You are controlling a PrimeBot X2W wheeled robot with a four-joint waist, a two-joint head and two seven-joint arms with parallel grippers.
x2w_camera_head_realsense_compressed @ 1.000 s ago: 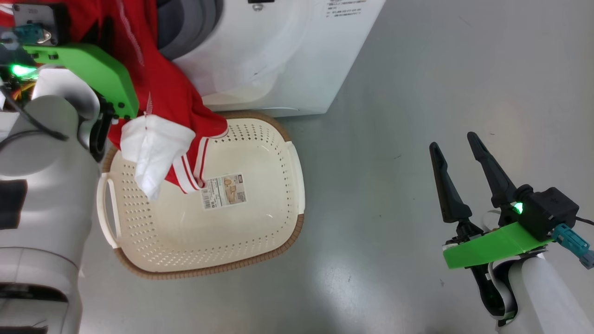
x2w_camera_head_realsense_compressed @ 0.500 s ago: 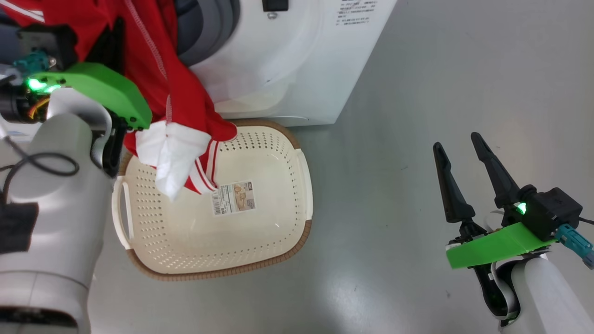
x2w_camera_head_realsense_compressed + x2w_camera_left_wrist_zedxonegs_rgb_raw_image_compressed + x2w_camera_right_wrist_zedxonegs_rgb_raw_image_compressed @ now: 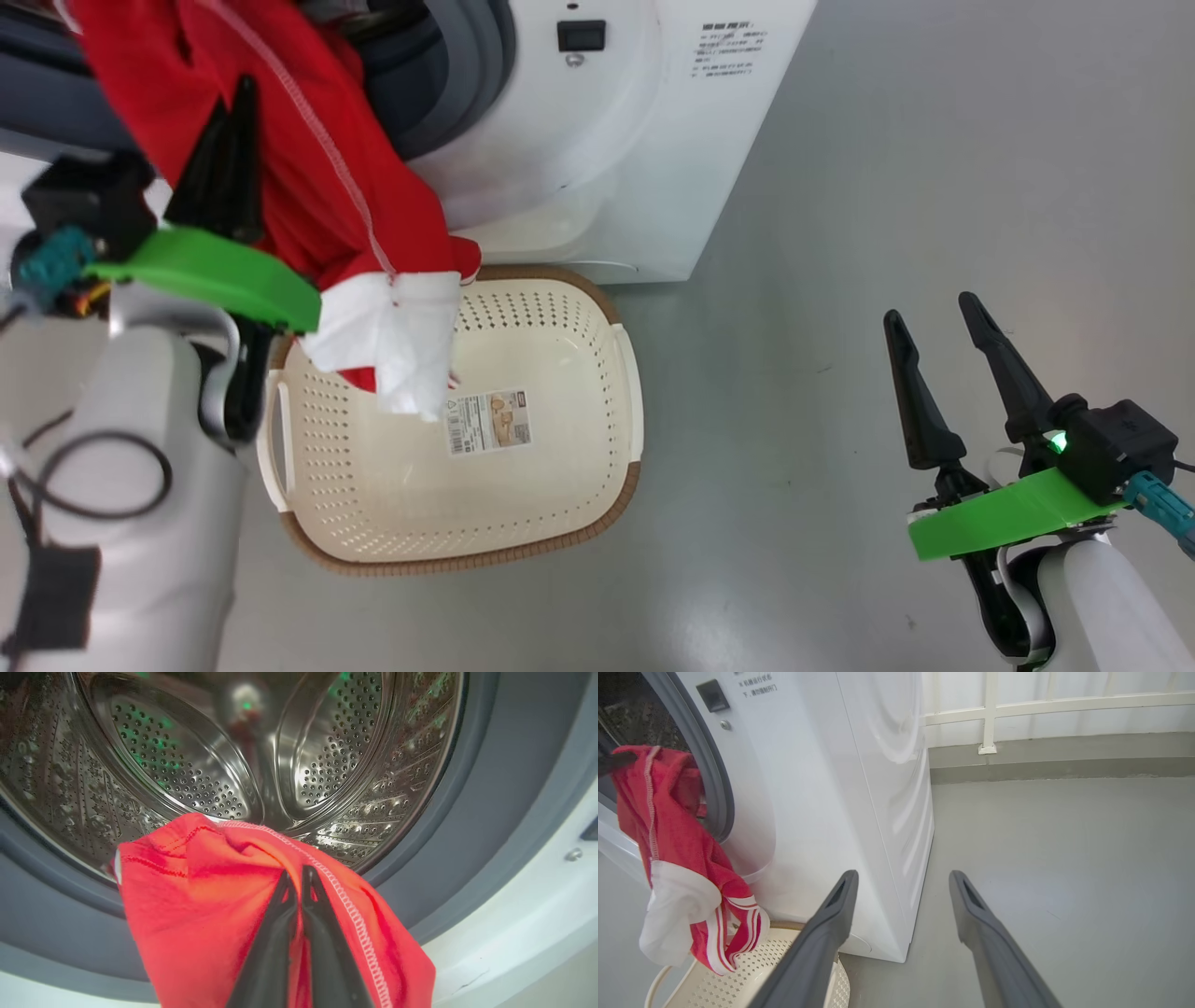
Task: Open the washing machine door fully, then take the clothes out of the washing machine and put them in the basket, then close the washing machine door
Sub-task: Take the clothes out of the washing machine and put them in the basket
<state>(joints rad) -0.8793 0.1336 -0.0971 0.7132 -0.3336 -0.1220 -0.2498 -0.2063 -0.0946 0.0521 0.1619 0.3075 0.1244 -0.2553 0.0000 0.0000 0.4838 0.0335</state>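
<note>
**Left tool clamps tight on the red garment at the drum mouth**

Over the last second the left tool (image 3: 299,873) goes from nearly closed to fully clenched. Its two fingers now press together on a fold of the red garment (image 3: 201,914), just in front of the steel drum (image 3: 196,765).

The garment hangs out of the washing machine (image 3: 607,168). Its white cuff dangles over the far left corner of the basket (image 3: 523,551), which sits on the floor (image 3: 840,187) just near of the machine. I cannot tell whether the cuff touches the basket.

The head view itself has shifted since a second ago, so the basket and machine sliding across it is the camera's doing. Against the basket, though, the striped hem no longer reaches the label, which suggests the cloth is being drawn up.

The right tool (image 3: 929,310) is released, fingers spread and holding nothing, over bare floor well to the right.

The grip looks firm enough to carry. What shows of the drum behind the garment looks empty. Dropping the garment into the basket and shutting the door remain.
</note>
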